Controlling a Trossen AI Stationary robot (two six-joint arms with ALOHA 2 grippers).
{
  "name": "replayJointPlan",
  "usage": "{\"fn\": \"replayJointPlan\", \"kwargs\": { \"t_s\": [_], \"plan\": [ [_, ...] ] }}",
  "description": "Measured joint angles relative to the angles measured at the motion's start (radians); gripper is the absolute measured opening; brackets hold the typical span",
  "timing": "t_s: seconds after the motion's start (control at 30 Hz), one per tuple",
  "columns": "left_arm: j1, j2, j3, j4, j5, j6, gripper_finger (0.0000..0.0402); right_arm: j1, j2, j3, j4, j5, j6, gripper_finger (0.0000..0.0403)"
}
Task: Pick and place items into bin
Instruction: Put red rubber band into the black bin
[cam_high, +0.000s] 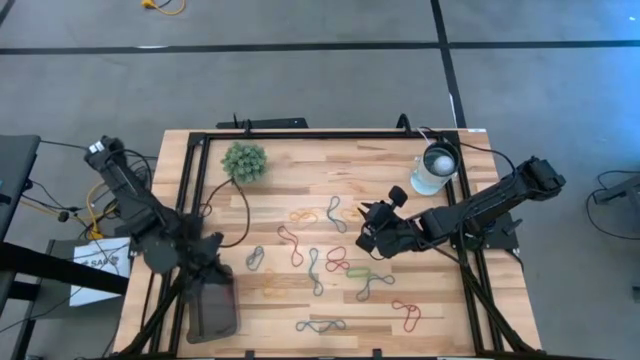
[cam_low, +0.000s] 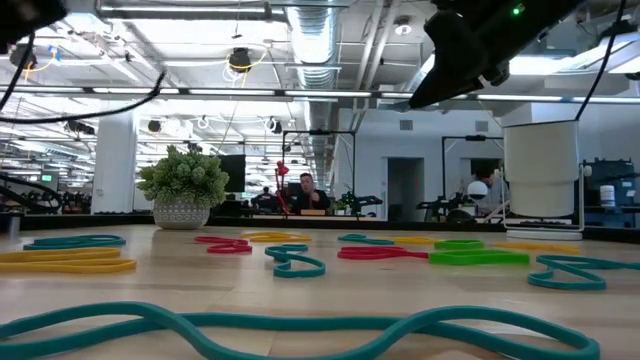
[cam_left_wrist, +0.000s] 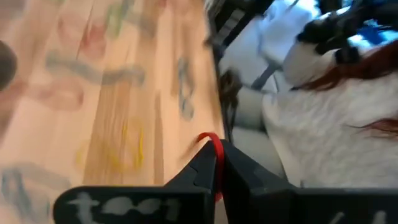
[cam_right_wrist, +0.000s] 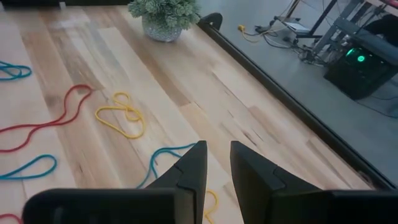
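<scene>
Red rubber shows between the closed fingers of the left gripper (cam_left_wrist: 214, 165): a thin red band (cam_left_wrist: 213, 149) is pinched there, its loop sticking up above the fingertips. In the high view this gripper (cam_high: 205, 262) hangs over the left edge of the tabletop, just above the bin (cam_high: 213, 312), a dark shallow tray lying at the near left corner. Whether anything already lies in the bin cannot be told.

The right gripper (cam_right_wrist: 216, 163) has its fingers a little apart, with bare wood showing in the gap and nothing between them. In the high view it (cam_high: 365, 240) hovers over the middle of the table (cam_high: 300, 170), slightly toward the right edge. Right by its fingertips lie a blue band (cam_right_wrist: 163, 160) and a yellow band (cam_right_wrist: 121, 117); a longer red band (cam_right_wrist: 46, 121) lies farther off.

More bands are scattered across the centre and the near half of the tabletop, among them a green band (cam_high: 360, 272), a red one toward the near right corner (cam_high: 406, 314) and a blue-grey one by the near edge (cam_high: 320, 325). A plant (cam_high: 244, 161) stands near the far edge left of centre, and a white container (cam_high: 436, 168) stands near the far right corner.
</scene>
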Motion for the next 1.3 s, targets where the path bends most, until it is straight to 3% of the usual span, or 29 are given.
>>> {"fn": "replayJointPlan", "kwargs": {
  "t_s": [0.23, 0.47, 0.7, 0.8, 1.07, 1.3],
  "plan": [
    [-0.064, -0.001, 0.000, -0.158, 0.166, -0.314, 0.0000, -0.024, 0.000, 0.000, 0.015, 0.000, 0.000, 0.0066],
    [-0.089, 0.000, 0.000, -0.317, 0.260, -0.593, 0.0000, -0.060, 0.003, 0.000, 0.015, 0.000, 0.000, 0.0066],
    [-0.096, 0.033, 0.000, -0.551, 0.473, -0.843, 0.0000, -0.075, 0.011, 0.000, 0.015, -0.004, 0.001, 0.0066],
    [-0.096, 0.056, 0.000, -0.521, 0.456, -0.820, 0.0000, -0.074, 0.011, 0.000, 0.016, -0.004, 0.001, 0.0066],
    [-0.085, 0.144, 0.000, -0.465, 0.289, -0.766, 0.0000, -0.075, 0.011, 0.000, 0.015, -0.004, 0.002, 0.0066],
    [-0.080, 0.239, 0.000, -0.465, 0.163, -0.592, 0.0000, -0.075, 0.011, 0.000, 0.015, -0.004, 0.012, 0.0066]
  ]
}}
